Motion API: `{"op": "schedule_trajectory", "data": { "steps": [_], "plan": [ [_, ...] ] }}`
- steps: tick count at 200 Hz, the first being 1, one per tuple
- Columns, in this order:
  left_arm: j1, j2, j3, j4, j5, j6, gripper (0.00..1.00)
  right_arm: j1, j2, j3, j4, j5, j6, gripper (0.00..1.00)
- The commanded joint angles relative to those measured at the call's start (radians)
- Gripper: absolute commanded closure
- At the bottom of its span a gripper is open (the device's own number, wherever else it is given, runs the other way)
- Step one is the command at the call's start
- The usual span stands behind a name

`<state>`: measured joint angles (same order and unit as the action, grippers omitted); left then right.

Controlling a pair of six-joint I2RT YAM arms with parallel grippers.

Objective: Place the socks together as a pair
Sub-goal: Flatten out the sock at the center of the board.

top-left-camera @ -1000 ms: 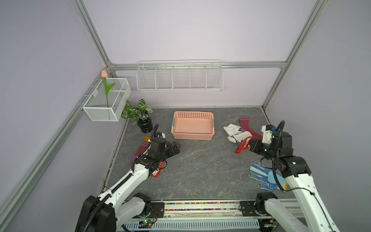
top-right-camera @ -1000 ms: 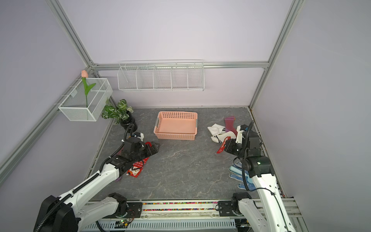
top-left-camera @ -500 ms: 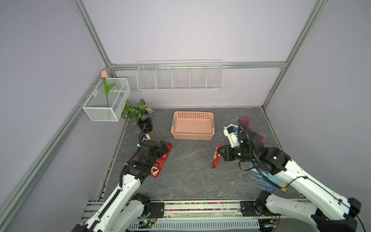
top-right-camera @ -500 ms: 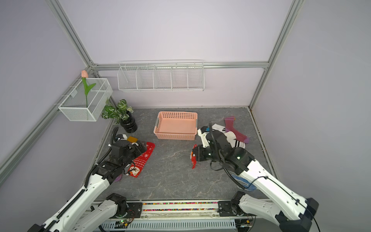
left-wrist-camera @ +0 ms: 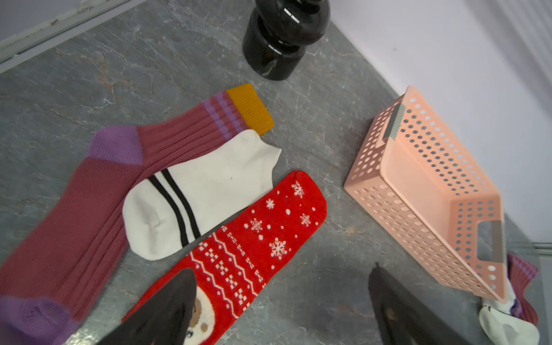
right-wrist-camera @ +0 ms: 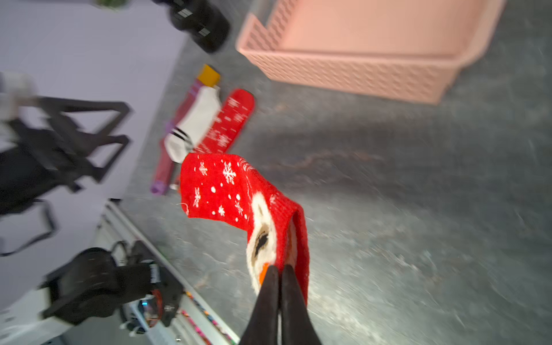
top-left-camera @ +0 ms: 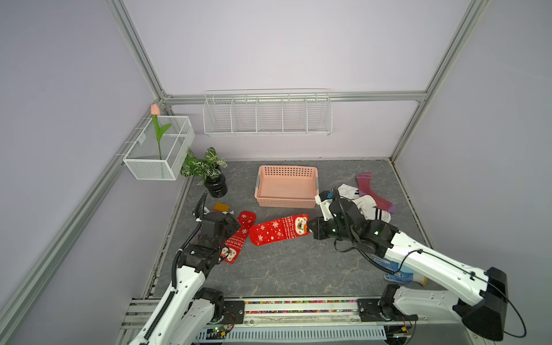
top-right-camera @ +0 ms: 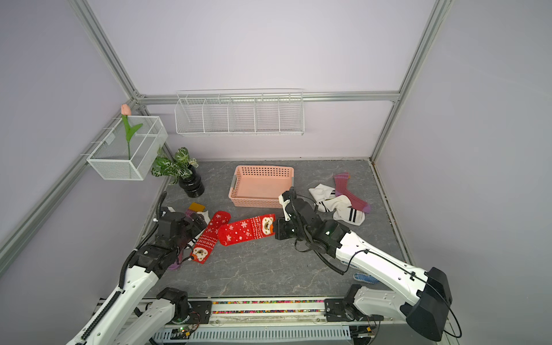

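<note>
My right gripper [top-left-camera: 310, 230] [right-wrist-camera: 279, 268] is shut on the cuff of a red snowflake sock [top-left-camera: 277, 230] [top-right-camera: 245, 230] [right-wrist-camera: 221, 185]. That sock stretches left from the gripper, and its toe ends close beside the other red snowflake sock [top-left-camera: 240, 236] [top-right-camera: 210, 236] [left-wrist-camera: 254, 239], which lies flat on the table. My left gripper [top-left-camera: 227, 227] [left-wrist-camera: 280, 274] is open over the cuff end of that lying sock and holds nothing. Beside it lie a white striped sock [left-wrist-camera: 203, 191] and a maroon sock [left-wrist-camera: 89, 203]. More white striped socks [top-left-camera: 367, 206] and a maroon sock [top-left-camera: 370, 191] lie at the back right.
A pink basket [top-left-camera: 286, 203] stands empty at the back centre, just behind the held sock. A black plant pot [top-left-camera: 215, 186] is at the back left. Blue dotted gloves [top-left-camera: 400, 276] lie under the right arm near the front right. Wire baskets hang on the walls.
My right arm has swung left from the back-right pile, carrying the red sock to the middle beside the other red one. My left arm has drawn back a little, still open.
</note>
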<state>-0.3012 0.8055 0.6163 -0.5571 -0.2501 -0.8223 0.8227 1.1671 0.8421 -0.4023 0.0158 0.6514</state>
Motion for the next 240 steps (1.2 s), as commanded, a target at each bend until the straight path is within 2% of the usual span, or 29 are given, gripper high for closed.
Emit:
{"op": "schedule_trajectory", "data": {
  "steps": [1, 25, 51, 79, 107, 130, 179, 240],
  "plan": [
    [0.004, 0.025, 0.013, -0.032, 0.001, -0.022, 0.08, -0.088, 0.015, -0.126, -0.008, -0.072, 0.0, 0.93],
    [0.004, 0.042, 0.007, -0.042, -0.009, -0.026, 0.08, -0.178, -0.001, -0.219, 0.014, -0.1, -0.015, 0.93],
    [0.004, 0.047, 0.002, -0.059, -0.023, -0.039, 0.08, -0.229, -0.028, -0.241, 0.004, -0.104, -0.037, 0.91],
    [0.005, 0.05, 0.002, -0.097, -0.046, -0.038, 0.07, -0.262, -0.035, -0.229, -0.027, -0.087, -0.074, 0.6],
    [0.004, 0.068, 0.023, -0.196, -0.12, -0.059, 0.07, -0.268, -0.033, -0.176, -0.141, 0.047, -0.126, 0.41],
    [0.004, 0.084, 0.039, -0.249, -0.131, -0.076, 0.08, -0.268, -0.068, -0.146, -0.201, 0.129, -0.151, 0.42],
    [0.004, 0.145, 0.015, -0.263, -0.013, -0.133, 0.13, -0.266, -0.241, -0.196, -0.103, 0.088, -0.081, 0.41],
    [0.005, 0.275, -0.007, -0.301, 0.063, -0.194, 0.29, -0.266, -0.303, -0.266, -0.021, 0.117, -0.07, 0.41]
  ]
}}
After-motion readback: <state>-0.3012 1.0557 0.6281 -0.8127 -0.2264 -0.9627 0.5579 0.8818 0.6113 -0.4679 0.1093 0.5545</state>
